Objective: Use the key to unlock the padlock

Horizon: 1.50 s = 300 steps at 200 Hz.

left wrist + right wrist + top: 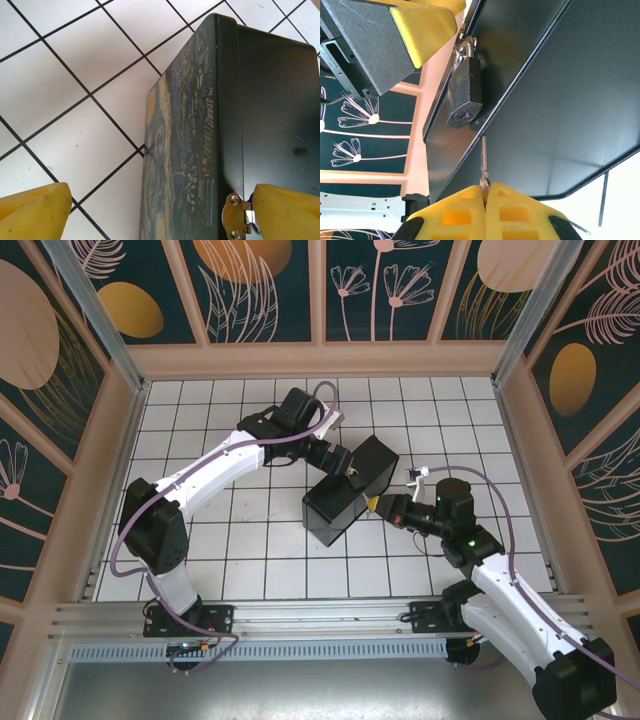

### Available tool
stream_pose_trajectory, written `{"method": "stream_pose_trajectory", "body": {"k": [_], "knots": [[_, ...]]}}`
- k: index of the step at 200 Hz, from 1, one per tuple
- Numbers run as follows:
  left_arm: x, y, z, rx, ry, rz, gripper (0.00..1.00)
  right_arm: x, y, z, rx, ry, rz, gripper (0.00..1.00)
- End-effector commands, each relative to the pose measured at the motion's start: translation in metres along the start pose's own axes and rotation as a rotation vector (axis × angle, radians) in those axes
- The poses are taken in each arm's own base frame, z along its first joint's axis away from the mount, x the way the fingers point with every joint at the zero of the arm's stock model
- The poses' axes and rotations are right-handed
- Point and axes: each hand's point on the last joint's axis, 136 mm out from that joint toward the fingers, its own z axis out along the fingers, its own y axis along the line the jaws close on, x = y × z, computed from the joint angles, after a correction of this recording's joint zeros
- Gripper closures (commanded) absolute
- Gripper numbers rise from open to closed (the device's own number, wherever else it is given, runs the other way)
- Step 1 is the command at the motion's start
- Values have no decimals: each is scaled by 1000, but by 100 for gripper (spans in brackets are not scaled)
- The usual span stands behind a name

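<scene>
One key (483, 160) in right tool (486, 192) | tip near padlock (465, 95) | box (185, 150): painted print

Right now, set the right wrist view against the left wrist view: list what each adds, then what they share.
Right wrist: the padlock hanging on the box, and the key pinched in the shut right gripper, its tip short of the lock. Left wrist: the box's painted side and the tiled table. Shared: the dark box and the open left gripper's yellow fingers.

White tiled floor (250, 562), floral walls (262, 300)
</scene>
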Motion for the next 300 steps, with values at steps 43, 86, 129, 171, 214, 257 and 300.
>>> {"method": "stream_pose_trajectory", "body": {"k": [43,86,129,171,214,257,300], "knots": [[-12,-12,-10,43,-36,29,6,-10,26,-11,-80,-46,-47,95],[-16,-13,-9,48,-39,14,6,-10,26,-12,-79,-51,-43,95],[-17,-16,-11,62,-43,18,6,-14,24,-7,-83,-59,-51,95],[-13,-16,-10,58,-31,19,7,-19,23,-3,-78,-54,-64,95],[-11,-20,-8,62,-23,28,7,-22,21,-5,-77,-67,-61,95],[-8,-21,-5,63,-14,29,7,-22,21,-3,-85,-61,-62,95],[-9,-20,-6,59,-19,29,7,-20,18,-3,-76,-50,-58,95]]}}
